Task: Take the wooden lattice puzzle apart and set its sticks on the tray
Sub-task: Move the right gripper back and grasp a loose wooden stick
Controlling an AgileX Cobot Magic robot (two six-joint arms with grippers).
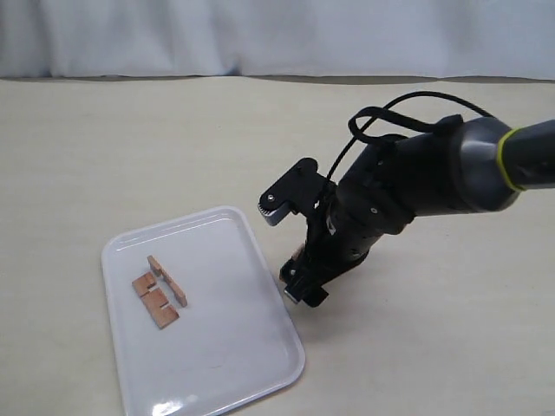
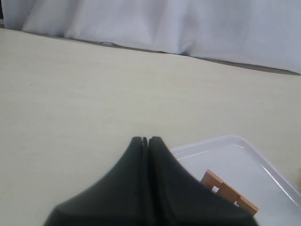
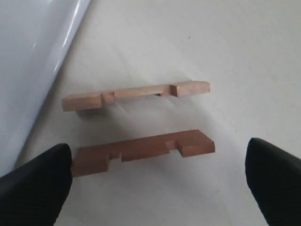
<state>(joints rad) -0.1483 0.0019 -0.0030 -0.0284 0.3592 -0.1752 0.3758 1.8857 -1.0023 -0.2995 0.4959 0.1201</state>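
No assembled lattice puzzle shows; only separate reddish-brown sticks do. Two notched sticks (image 1: 166, 279) (image 1: 154, 302) lie side by side on the left part of the white tray (image 1: 225, 338). Two more sticks (image 3: 136, 95) (image 3: 143, 149) lie parallel on the table just off the tray's edge (image 3: 33, 52). My right gripper (image 3: 157, 157) hangs open low over them, and the nearer stick lies between its fingers, one finger past each end. In the exterior view that gripper (image 1: 302, 286) is beside the tray's right rim. My left gripper (image 2: 147, 140) is shut on nothing, held up well above the table.
The beige table spreads around the tray, with a white curtain (image 1: 277, 35) along its far edge. The right arm's black wrist and cable (image 1: 408, 173) lean over the table right of the tray. The left arm is out of the exterior view.
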